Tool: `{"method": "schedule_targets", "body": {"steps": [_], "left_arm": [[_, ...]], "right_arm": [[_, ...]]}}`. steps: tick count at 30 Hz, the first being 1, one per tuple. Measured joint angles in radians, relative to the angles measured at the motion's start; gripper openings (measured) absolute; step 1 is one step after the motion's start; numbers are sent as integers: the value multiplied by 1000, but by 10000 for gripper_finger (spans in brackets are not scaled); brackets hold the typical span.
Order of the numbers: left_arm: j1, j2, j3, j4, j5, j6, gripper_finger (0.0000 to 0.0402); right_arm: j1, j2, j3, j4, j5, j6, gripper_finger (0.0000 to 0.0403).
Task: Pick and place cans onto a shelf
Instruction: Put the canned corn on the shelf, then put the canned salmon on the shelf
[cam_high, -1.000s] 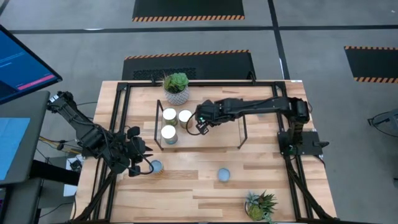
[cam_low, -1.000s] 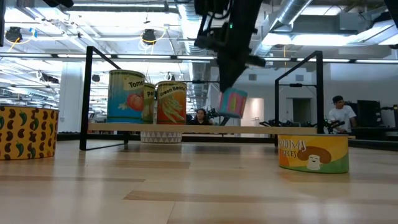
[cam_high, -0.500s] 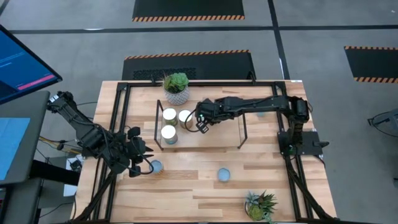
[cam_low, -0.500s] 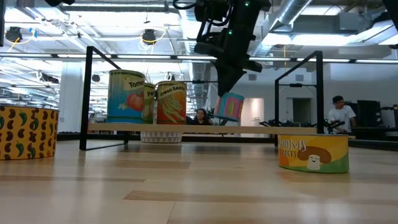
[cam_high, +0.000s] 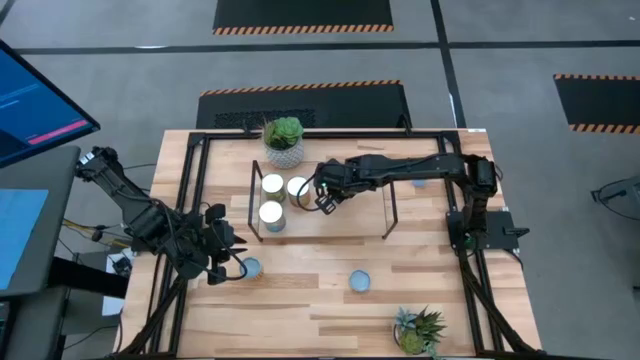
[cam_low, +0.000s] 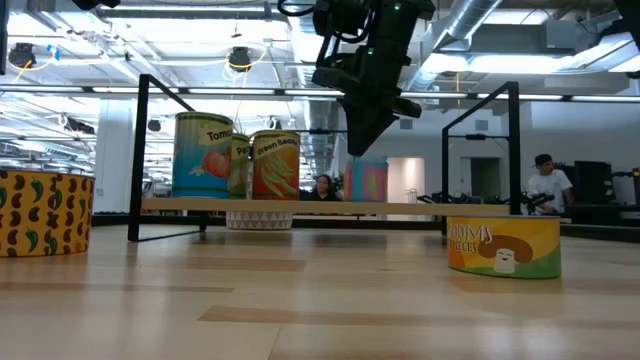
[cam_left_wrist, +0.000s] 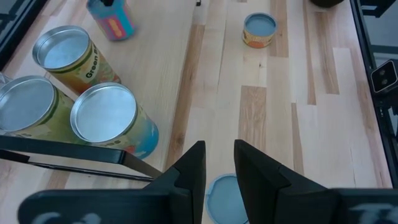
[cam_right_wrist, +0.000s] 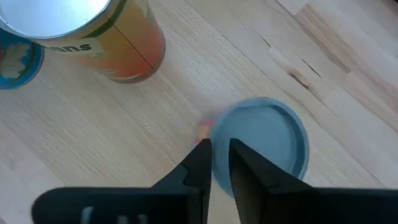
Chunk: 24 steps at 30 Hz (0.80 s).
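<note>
Shelf (cam_high: 340, 225): light-wood board with black wire end frames, centre of the high view, on the wooden surface (cam_high: 300, 290). On it, upper left of its board, three tall cans (cam_high: 271, 213) grouped close together; just right of them in the high view a small blue-and-pink can (cam_low: 366, 183), upright on the board in the low view. Right hand (cam_high: 322, 199) directly above that small can; fingers (cam_right_wrist: 200, 163) close together, whether they touch the can cannot be told. Left hand (cam_high: 226, 266) at lower left of the high view, fingers slightly apart, over a short blue-topped can (cam_high: 250, 267) on the surface. Another short can (cam_high: 359, 282) lower centre, well apart from the shelf.
</note>
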Motion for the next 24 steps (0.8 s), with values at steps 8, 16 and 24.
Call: {"method": "schedule_targets", "body": {"steps": [8, 16, 24], "left_arm": [[0, 0, 0, 0, 7, 0, 73], [0, 0, 0, -1, 9, 0, 73], [0, 0, 0, -1, 16, 0, 73]], "right_arm": [[4, 47, 1, -5, -12, 39, 86], [35, 42, 78, -46, 18, 26, 87], [49, 43, 214, -190, 52, 24, 87]]}}
